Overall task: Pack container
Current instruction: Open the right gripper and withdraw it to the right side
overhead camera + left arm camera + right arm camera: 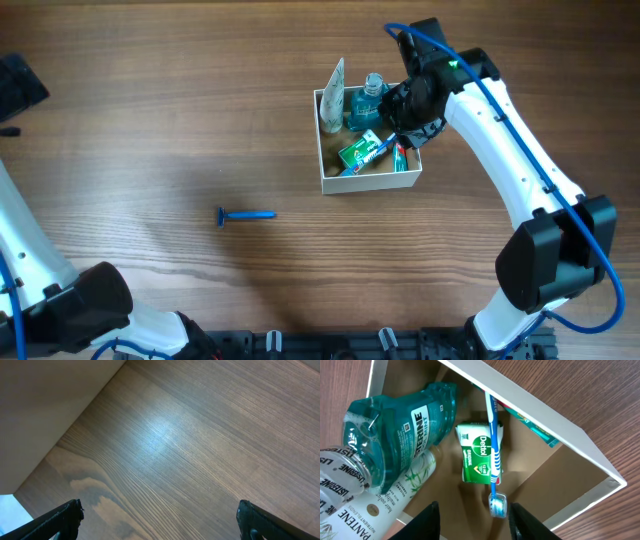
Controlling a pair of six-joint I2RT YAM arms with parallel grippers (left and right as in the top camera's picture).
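The container (pixel 330 180) is a square white-walled box with a tan inside, right of the table's centre. It holds a teal mouthwash bottle (pixel 366 100), a white tube (pixel 333 90), a green soap box (pixel 356 151) and a blue toothbrush (pixel 372 153). My right gripper (pixel 408 118) hovers over its far right corner. In the right wrist view the fingers (pixel 474 522) are open and empty just above the capped toothbrush head (pixel 496 505), over the soap box (pixel 479 459), bottle (pixel 400 430) and box wall (pixel 560 420). A blue razor (pixel 245 215) lies on the table to the left. My left gripper (pixel 159 520) is open over bare wood.
The left arm's base (pixel 70 310) sits at the near left edge, its upper part (pixel 20 90) at the far left. The right arm (pixel 520 170) runs from the near right to the container. A red and teal tube (pixel 530 425) lies along the box wall.
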